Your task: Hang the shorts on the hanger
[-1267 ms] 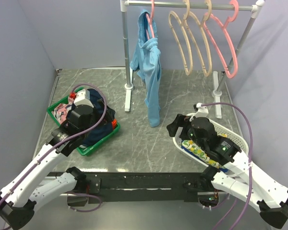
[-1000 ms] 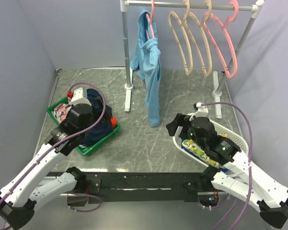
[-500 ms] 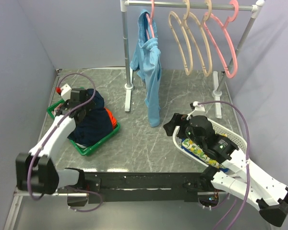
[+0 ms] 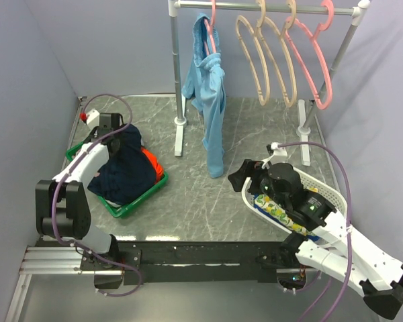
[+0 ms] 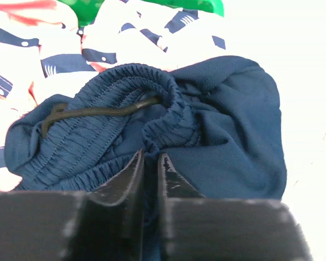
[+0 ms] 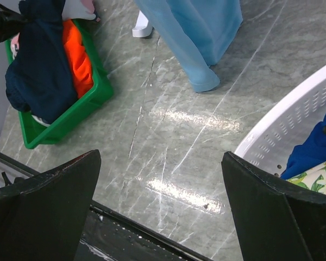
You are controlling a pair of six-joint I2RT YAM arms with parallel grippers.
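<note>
Grey marble table. Near right edge: right gripper, jaws wide apart. Left edge: left gripper clamped on dark navy fabric shorts over green plastic basket. Far edge: beige plastic loop hanger on metal rail.

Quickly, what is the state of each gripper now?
Left gripper: shut on the dark navy blue soft fabric shorts.
Right gripper: open, holding nothing.

Gry marble tbl, lilac walls, metal rack @ back.

Left fingers together, right fingers apart.
</note>
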